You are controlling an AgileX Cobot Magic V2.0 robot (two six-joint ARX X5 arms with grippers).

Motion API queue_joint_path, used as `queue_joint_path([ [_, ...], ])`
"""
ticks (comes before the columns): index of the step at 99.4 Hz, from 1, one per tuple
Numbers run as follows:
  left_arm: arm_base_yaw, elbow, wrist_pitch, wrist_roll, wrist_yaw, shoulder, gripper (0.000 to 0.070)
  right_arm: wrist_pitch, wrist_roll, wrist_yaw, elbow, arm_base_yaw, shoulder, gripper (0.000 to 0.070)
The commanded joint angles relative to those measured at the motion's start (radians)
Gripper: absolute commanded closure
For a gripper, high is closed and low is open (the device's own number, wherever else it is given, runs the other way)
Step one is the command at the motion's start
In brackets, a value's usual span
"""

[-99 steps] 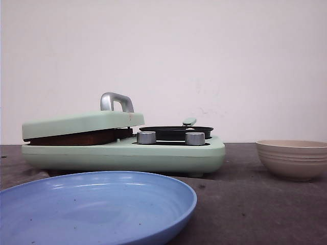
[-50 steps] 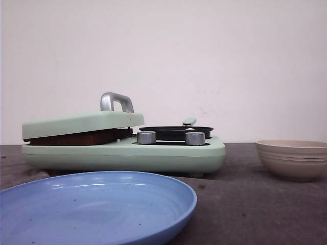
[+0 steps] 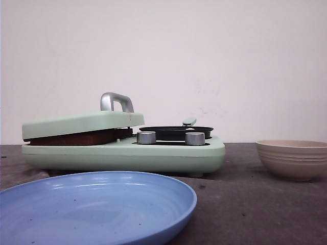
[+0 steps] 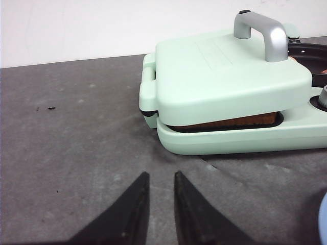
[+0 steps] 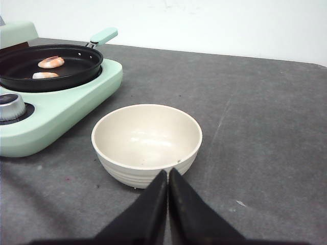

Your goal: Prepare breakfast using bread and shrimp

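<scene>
Front view: mint-green breakfast maker (image 3: 122, 153) sits lid-down on brown-crusted bread (image 4: 225, 122), presumably toasting it, while in the right wrist view two pink shrimp (image 5: 51, 62) lie in its black pan (image 5: 48, 69). Blue plate (image 3: 92, 206) and cream ribbed bowl (image 5: 146, 143) wait empty; left gripper (image 4: 159, 191) slightly parted, right gripper (image 5: 167, 189) clenched, both grasping nothing.

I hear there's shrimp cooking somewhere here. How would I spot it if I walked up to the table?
Find the mint-green breakfast maker on the dark table. Beside its closed lid with the silver handle sits a round black pan. The shrimp are the two small pink-orange curls in that pan, the only bright things on its black surface.
</scene>
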Motion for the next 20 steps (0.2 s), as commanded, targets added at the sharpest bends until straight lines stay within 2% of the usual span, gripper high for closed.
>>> queue_joint_path([
  [1, 0.0, -0.018, -0.005, 0.008, -0.002, -0.002, 0.0682, 0.01, 0.011, -0.002, -0.004, 0.002, 0.0, 0.07],
  [20, 0.0, -0.018, -0.005, 0.008, -0.002, -0.002, 0.0682, 0.01, 0.011, -0.002, -0.004, 0.002, 0.0, 0.07],
])
